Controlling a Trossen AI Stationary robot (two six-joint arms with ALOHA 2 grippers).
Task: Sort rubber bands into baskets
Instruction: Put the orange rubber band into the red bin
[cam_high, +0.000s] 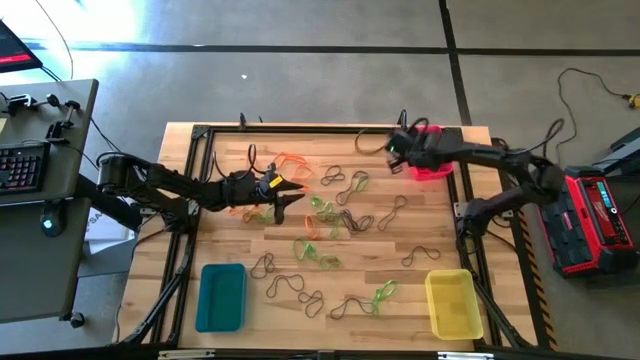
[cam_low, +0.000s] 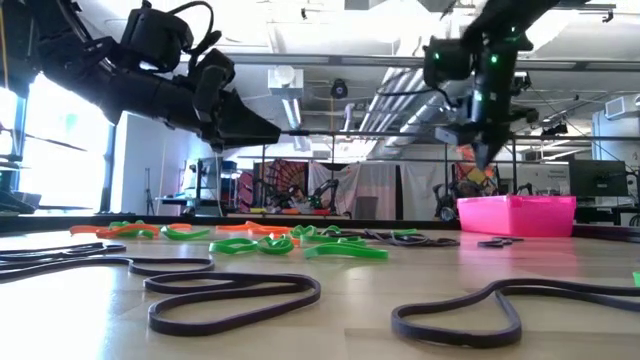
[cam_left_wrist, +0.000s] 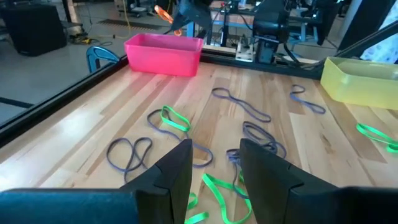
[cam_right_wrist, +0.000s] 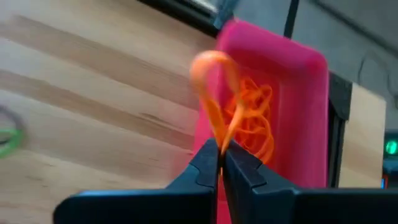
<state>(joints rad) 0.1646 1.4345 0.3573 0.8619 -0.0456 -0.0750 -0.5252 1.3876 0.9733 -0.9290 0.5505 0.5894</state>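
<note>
Right gripper (cam_right_wrist: 221, 163) is pinched tight on an orange band (cam_right_wrist: 214, 93), the loop standing up limp between the dark fingers, right at the pink basket (cam_right_wrist: 298, 93). A tangle of orange bands (cam_right_wrist: 255, 121) already sits in that basket, so the orange sorting is under way, and this one looks ready to drop in with them.

Over to the left gripper (cam_left_wrist: 214, 171): fingers apart, nothing between them, hanging over the middle of the table above green bands (cam_left_wrist: 221, 193) and dark ones (cam_left_wrist: 127, 152).

Plenty left, by my reckoning. The teal basket (cam_high: 221, 296) and yellow basket (cam_high: 452, 302) look empty from above, and dark bands (cam_high: 300, 290), green ones (cam_high: 315, 252) and a few orange ones (cam_high: 292, 163) are scattered across the wooden table (cam_high: 420, 225).

The bands are thin, floppy loops lying in flat squiggles and figure-eights; the baskets are smooth, glossy plastic with low walls and rounded corners; the tabletop is pale plank wood with visible grain.
</note>
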